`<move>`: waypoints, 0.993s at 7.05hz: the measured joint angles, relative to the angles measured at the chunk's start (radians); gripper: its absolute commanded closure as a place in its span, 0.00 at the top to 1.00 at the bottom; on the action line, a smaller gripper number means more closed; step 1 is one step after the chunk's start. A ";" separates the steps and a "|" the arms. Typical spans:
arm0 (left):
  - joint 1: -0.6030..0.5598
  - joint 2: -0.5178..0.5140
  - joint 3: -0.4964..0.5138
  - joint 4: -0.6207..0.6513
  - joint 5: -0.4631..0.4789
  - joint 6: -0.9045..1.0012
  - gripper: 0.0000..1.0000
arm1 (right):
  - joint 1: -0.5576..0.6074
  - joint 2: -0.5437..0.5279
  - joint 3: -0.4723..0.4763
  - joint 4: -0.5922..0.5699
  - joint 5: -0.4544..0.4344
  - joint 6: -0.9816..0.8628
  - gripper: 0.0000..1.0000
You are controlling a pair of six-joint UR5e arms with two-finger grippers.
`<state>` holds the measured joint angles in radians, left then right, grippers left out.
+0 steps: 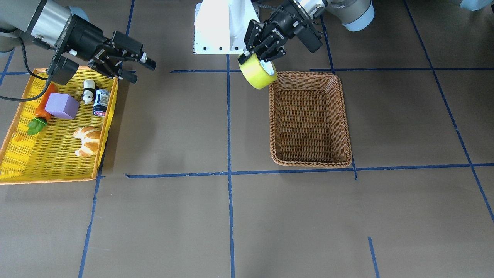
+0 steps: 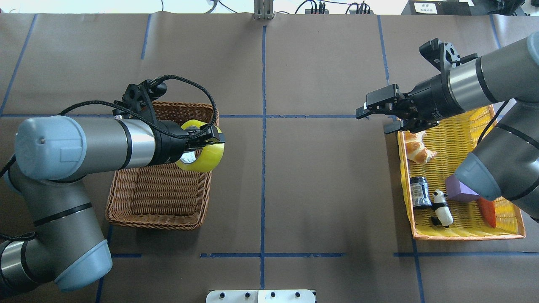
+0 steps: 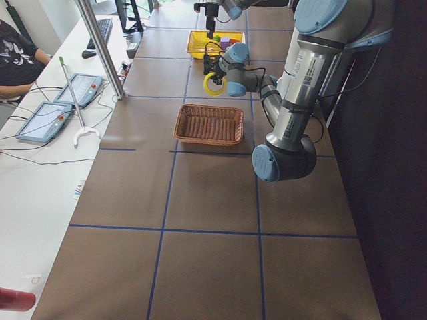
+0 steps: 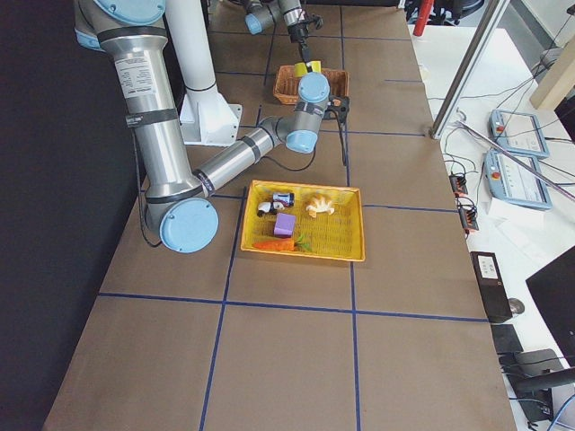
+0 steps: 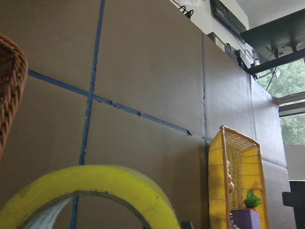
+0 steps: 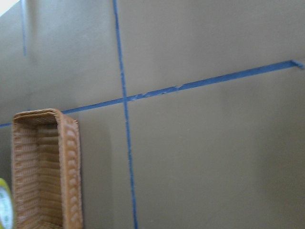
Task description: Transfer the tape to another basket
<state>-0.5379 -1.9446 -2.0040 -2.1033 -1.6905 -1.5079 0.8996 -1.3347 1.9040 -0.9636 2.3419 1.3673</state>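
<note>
While the tape [image 1: 257,71] hangs in the left hand [image 1: 256,58], step in hand: the carry toward the basket [image 1: 310,74], which I judge to be the last stretch before the drop.
Tape position: aloft, clear of the tabletop [image 1: 173,127], at the basket's rim on the side facing the yellow tray [image 1: 50,179]. In the overhead and front views it overlaps the rim and is not over the middle.
Left hand: fingers pressed onto the upper edge of the roll, pinching its wall, with the roll tilted below them.
Right hand [image 1: 141,69]: fingers spread and holding nothing, hovering at the yellow tray's far corner, well apart from the basket.
Next move: probably a short shift inward until the roll sits over the basket's floor, then a lowering and a release. The roll is round and tilted, so a high release could let it roll or catch on the rim.
Basket contents: only bare brown weave shows inside.
Yellow tray contents: a carrot [image 1: 45,104] touching a purple block [image 1: 61,106], a panda figure [image 1: 88,91] just beside a small can [image 1: 101,102], and a croissant [image 1: 88,141] apart from them near the tray's inner wall.
Progress: the tape is out of the tray but not yet in the basket.
</note>
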 measured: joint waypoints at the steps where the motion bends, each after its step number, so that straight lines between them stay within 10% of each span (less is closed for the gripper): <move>1: -0.008 0.010 0.001 0.090 0.024 0.055 0.00 | 0.006 -0.001 0.001 -0.133 -0.026 -0.133 1.00; 5: 0.018 0.050 0.060 0.250 0.092 0.181 0.00 | 0.108 -0.014 0.052 -0.609 -0.074 -0.716 1.00; 6: 0.036 0.047 0.096 0.257 0.095 0.197 0.15 | 0.150 -0.041 0.083 -0.703 -0.071 -0.870 1.00; 7: 0.049 0.044 0.116 0.260 0.096 0.221 0.77 | 0.175 -0.067 0.103 -0.752 -0.068 -0.962 1.00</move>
<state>-0.4887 -1.9006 -1.8877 -1.8434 -1.5948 -1.2865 1.0744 -1.4020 2.0074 -1.7153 2.2735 0.4048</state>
